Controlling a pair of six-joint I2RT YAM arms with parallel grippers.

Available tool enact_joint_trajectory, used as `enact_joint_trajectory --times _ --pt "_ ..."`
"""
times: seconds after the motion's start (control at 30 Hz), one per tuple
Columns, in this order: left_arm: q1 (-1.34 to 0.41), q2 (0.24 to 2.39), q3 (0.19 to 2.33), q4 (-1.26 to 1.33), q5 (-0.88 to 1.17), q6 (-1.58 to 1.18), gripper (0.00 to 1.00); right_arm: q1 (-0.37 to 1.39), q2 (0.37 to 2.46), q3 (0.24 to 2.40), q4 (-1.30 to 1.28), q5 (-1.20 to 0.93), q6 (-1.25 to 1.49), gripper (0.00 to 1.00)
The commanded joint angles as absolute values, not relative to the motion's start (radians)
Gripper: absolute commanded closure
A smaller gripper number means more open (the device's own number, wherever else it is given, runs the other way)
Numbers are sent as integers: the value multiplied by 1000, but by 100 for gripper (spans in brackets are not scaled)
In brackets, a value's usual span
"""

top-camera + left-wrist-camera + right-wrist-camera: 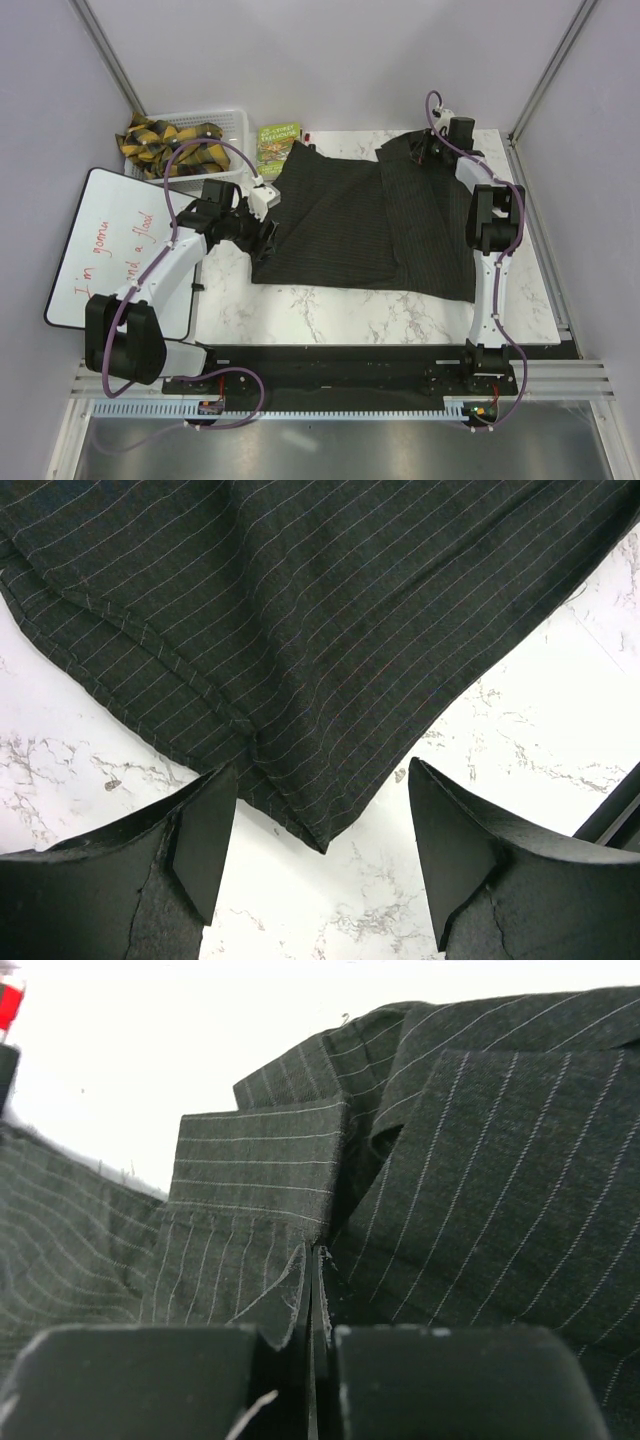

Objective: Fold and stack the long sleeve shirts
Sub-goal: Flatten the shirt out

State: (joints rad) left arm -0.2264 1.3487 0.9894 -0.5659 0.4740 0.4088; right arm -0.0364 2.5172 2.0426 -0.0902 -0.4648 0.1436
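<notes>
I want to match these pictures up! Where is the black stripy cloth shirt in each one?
Top external: black pinstriped cloth shirt spread across the middle.
Left wrist: fills the top, corner pointing into the open left gripper.
Right wrist: fills most; the shut right gripper pinches its edge.
Shared landmark: white marble table, in top and left wrist views.

A brightly lit, white marble-veined table (520,730) lies just beneath my left fingers (205,850). Plain pale-lilac walls (330,60) stand beyond my fingers and on both sides; a whiteboard (80,220) lies to their left.
</notes>
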Motion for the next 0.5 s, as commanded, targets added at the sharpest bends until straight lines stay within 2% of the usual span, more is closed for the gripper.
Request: enact_joint_trajectory --times 0.0,0.17,0.3,0.47 --pt "-221 1335 1028 -546 463 426 24 -49 2410 2026 -101 -569 135 100" --pt "-213 1324 1054 -552 451 408 23 -55 2228 1944 -109 -734 170 100" --pt "-180 1322 1106 -575 495 367 23 -37 1999 1711 -110 -885 190 100" --pt "-166 1238 1146 -583 624 339 23 -6 1607 1433 -126 -982 173 100"
